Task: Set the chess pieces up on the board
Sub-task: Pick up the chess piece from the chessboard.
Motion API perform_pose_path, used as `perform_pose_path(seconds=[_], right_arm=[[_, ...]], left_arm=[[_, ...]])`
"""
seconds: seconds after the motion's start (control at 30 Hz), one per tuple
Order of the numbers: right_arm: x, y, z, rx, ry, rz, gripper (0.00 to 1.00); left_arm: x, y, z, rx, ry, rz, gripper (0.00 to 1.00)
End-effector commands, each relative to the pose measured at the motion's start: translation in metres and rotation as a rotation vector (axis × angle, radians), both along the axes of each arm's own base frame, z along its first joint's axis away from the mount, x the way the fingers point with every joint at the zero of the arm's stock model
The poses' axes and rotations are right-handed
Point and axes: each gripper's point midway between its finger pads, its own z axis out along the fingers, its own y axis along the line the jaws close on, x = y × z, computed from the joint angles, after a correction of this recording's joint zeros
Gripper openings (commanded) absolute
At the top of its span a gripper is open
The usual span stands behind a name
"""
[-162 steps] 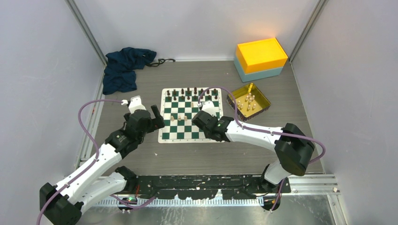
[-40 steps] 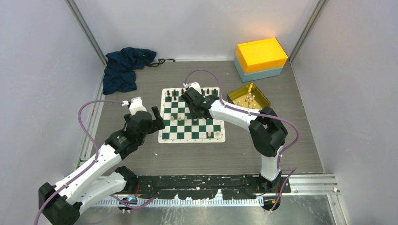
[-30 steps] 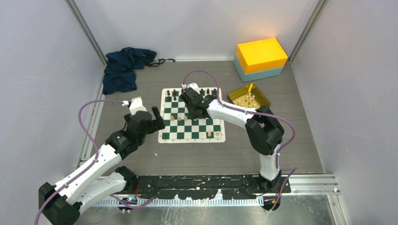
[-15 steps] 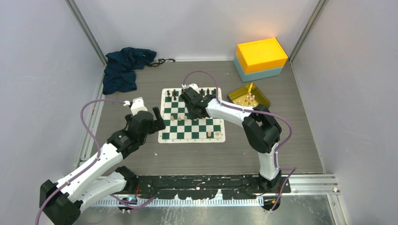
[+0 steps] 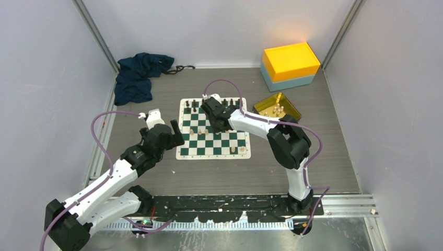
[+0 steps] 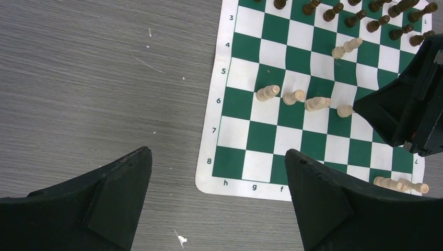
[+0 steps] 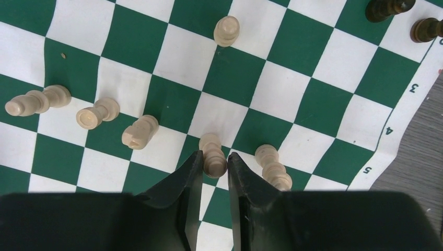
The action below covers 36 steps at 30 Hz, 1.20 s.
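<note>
Pale walls are closing in a grey wooden table (image 5: pixel 209 175), with the board (image 5: pixel 209 151) lying in the middle of it. The right gripper (image 7: pixel 214 155) is reaching over the board's middle. Its fingers (image 7: pixel 188 178) are standing right against either side of one cream piece (image 7: pixel 211 144), but I cannot tell whether they are truly squeezing it. Other cream chess pieces (image 7: pixel 140 130) are sitting on the squares just beside it, and dark pieces (image 7: pixel 389 8) are lining the board's far edge. The left gripper (image 6: pixel 218 152) is hanging spread wide above the board's left edge, holding nothing. A gold tray (image 5: pixel 292 111) with more cream pieces is sitting off the board's right edge. An orange box (image 5: pixel 290 60) is sitting in the table's far right corner and a blue cloth (image 5: pixel 137 76) in the far left.
</note>
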Motion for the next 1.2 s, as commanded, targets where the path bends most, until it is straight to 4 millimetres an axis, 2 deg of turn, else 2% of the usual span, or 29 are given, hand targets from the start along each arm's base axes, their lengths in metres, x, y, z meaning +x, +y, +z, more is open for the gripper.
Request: perform_pose_path(seconds=[0.0, 0.2, 0.53, 0.87, 1.17], right_arm=[[0.013, 0.014, 0.021, 0.060, -0.051, 0.007, 0.25], [0.012, 0.013, 0.024, 0.065, -0.059, 0.006, 0.12], [0.013, 0.011, 0.039, 0.074, -0.082, 0.006, 0.01], [0.010, 0.005, 0.057, 0.080, -0.106, 0.000, 0.01], [-0.009, 0.007, 0.070, 0.066, -0.121, 0.026, 0.01]], left_arm=[[0.008, -0.001, 0.010, -0.010, -0.054, 0.020, 0.99], [0.008, 0.000, 0.010, -0.013, -0.054, 0.022, 0.99], [0.006, 0.002, 0.010, -0.012, -0.054, 0.029, 0.99], [0.004, 0.007, 0.014, -0.006, -0.061, 0.043, 0.99], [0.002, 0.009, 0.017, -0.006, -0.067, 0.047, 0.99]])
